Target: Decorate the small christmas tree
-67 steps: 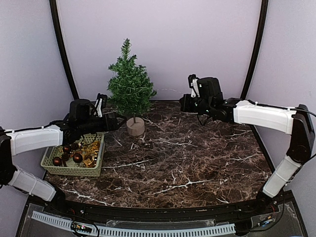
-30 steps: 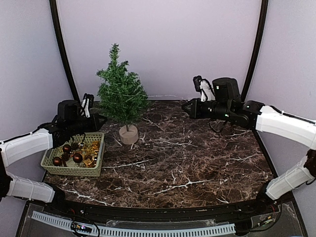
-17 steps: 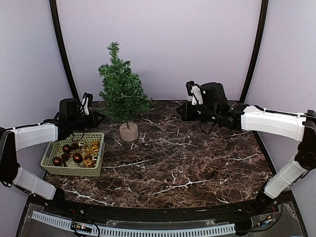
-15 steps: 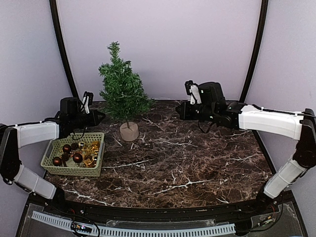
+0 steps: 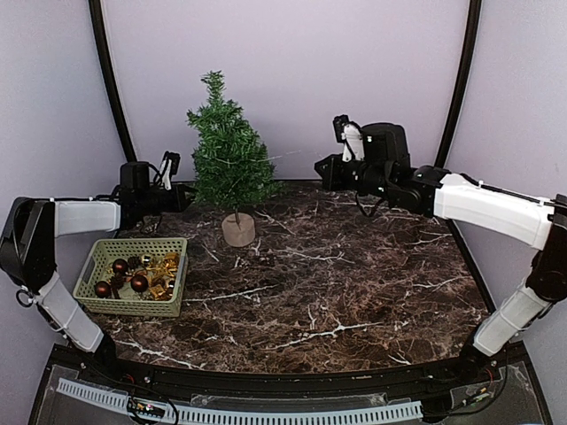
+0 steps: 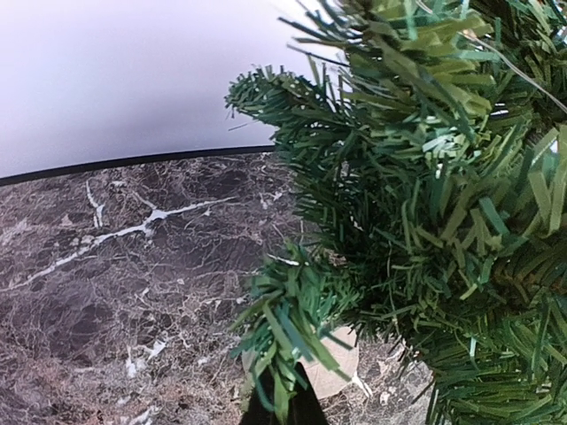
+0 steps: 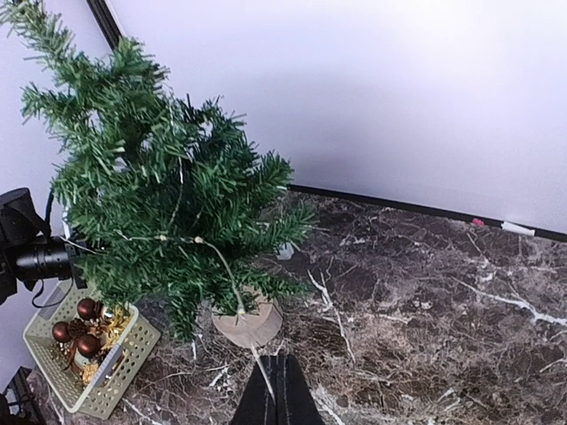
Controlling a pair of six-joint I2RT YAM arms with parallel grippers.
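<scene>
Plainly, the small christmas tree [image 5: 229,164] stands upright between the two arms at the back of the table [image 5: 354,292], its long axis vertical on a round wooden base [image 5: 237,231]. The left gripper [image 5: 184,197] is the nearer one. It reaches in level from the left, and its tips are right at the lower branches. The right gripper [image 5: 319,170] hangs off to the tree's right, apart from the foliage and pointing at it.

Both grippers are clenched. The right wrist view shows what the top view barely does: a thin pale strand [image 7: 232,297] runs from the closed tips up into the branches, apparently pinched there. The coming move probably turns on carrying that strand leftward around the tree.

The left wrist view shows a branch tip [image 6: 288,328] lying right over the closed fingers, but not whether any needles are actually nipped. The green basket [image 5: 133,308] of ornaments sits at the near left, below the left arm.
</scene>
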